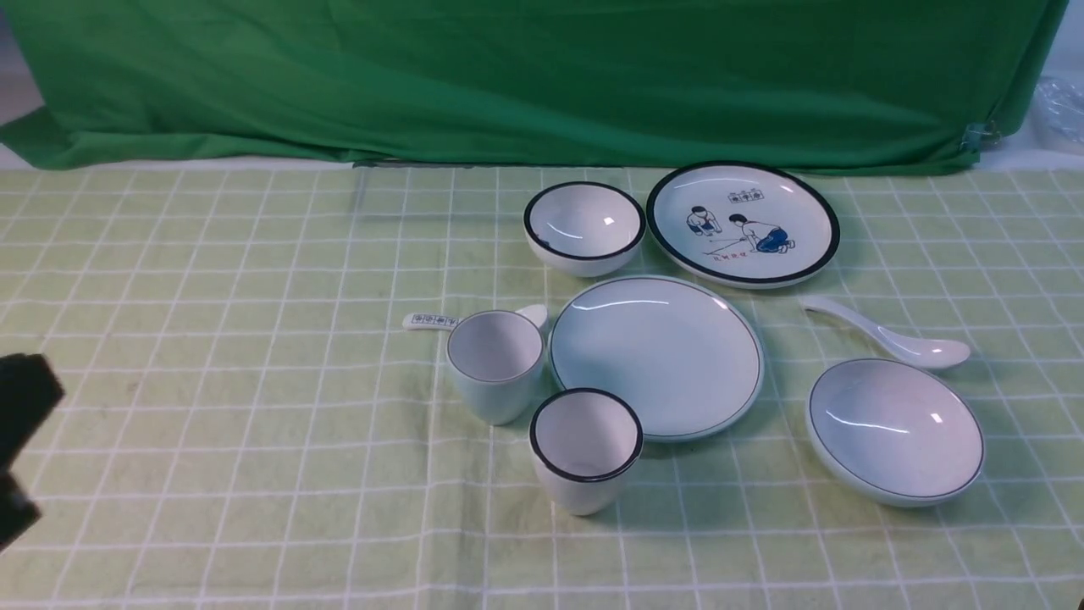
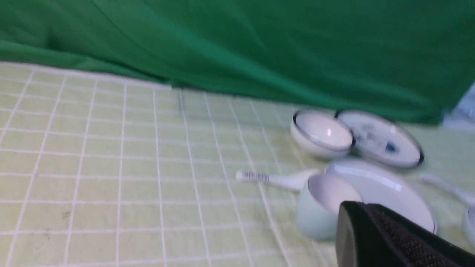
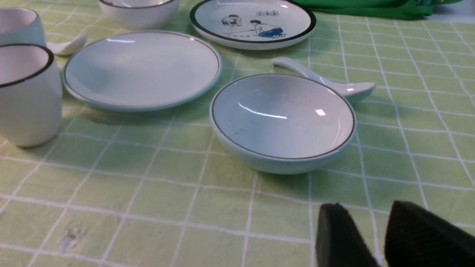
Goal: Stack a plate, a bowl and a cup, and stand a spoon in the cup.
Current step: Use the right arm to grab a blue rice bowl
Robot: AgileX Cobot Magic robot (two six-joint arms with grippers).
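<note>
The plain plate (image 1: 656,356) lies mid-table. The thin-rimmed cup (image 1: 495,364) stands at its left edge. The wide shallow bowl (image 1: 895,430) sits to the plate's right, and the plain white spoon (image 1: 889,335) lies just behind the bowl. My left gripper (image 1: 17,466) is at the far left edge, well away from the dishes. Its wrist view is blurred and shows both fingers shut together, and nothing is held. My right gripper (image 3: 362,211) is out of the front view. It hovers just short of the bowl (image 3: 282,118), with its jaws part open and empty.
A black-rimmed cup (image 1: 584,449) stands in front of the plate's left side. A black-rimmed bowl (image 1: 584,227) and a cartoon plate (image 1: 743,222) sit behind it. A spoon with a patterned handle (image 1: 432,320) lies behind the thin-rimmed cup. A green drape (image 1: 542,76) hangs at the back.
</note>
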